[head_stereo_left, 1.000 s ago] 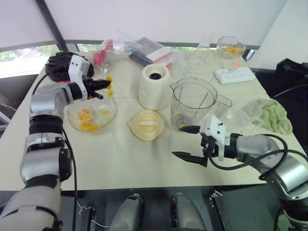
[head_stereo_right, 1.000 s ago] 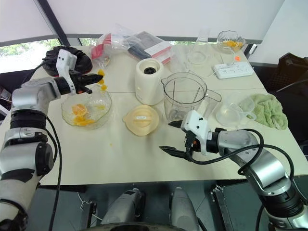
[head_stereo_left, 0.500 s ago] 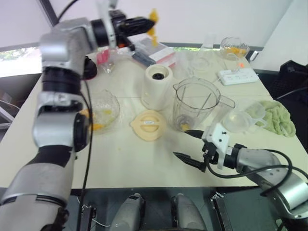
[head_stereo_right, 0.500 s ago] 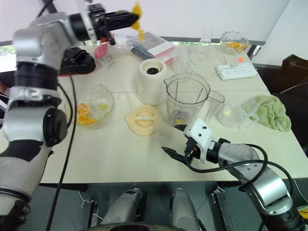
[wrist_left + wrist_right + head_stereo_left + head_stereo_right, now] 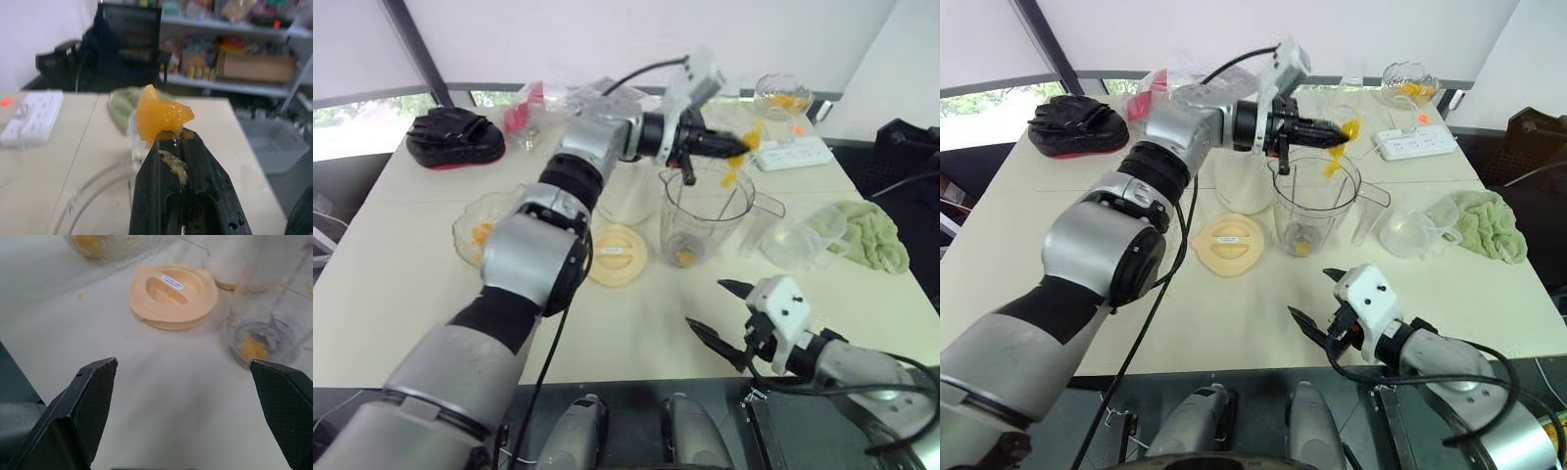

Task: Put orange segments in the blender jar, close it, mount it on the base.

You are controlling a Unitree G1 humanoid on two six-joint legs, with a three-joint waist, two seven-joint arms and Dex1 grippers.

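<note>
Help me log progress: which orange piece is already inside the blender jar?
The small piece lying at the bottom of the blender jar; the other piece is pinched in the left gripper above the rim.

— Item: left arm?
— Stretched forward and raised; left gripper (image 5: 734,152) clamped on an orange segment (image 5: 161,117) at the tips.
— Item: right arm?
— Held low, bent inward; right gripper (image 5: 705,304) spread wide.

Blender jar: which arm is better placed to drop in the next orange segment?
Left. The left gripper holds an orange segment over the blender jar; the right gripper hangs open and empty.
</note>
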